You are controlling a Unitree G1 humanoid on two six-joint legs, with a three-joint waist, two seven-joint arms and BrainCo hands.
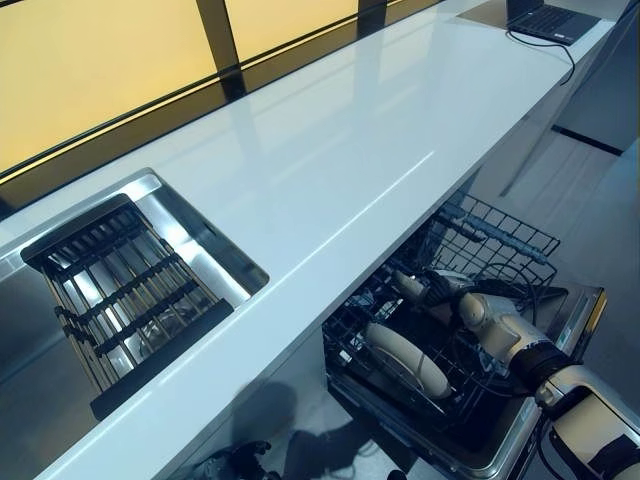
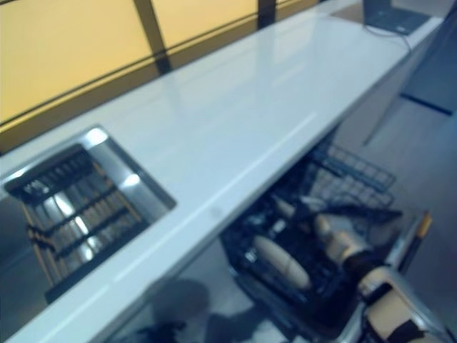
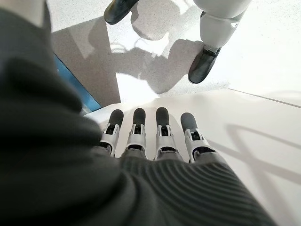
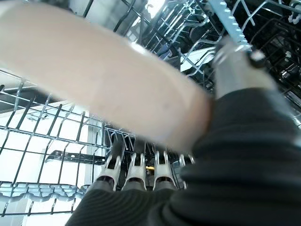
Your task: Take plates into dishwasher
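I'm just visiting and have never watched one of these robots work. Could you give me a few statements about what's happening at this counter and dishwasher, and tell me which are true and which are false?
1. The right hand is down in the dishwasher rack near a cream plate. True.
2. The drying rack in the sink is stacked with plates. False: its slots show none.
3. A cream plate stands on edge in the dishwasher rack. True.
4. The left hand is carrying a plate. False: its fingers are straight and hold nothing.
5. A laptop sits at the far end of the countertop. True.
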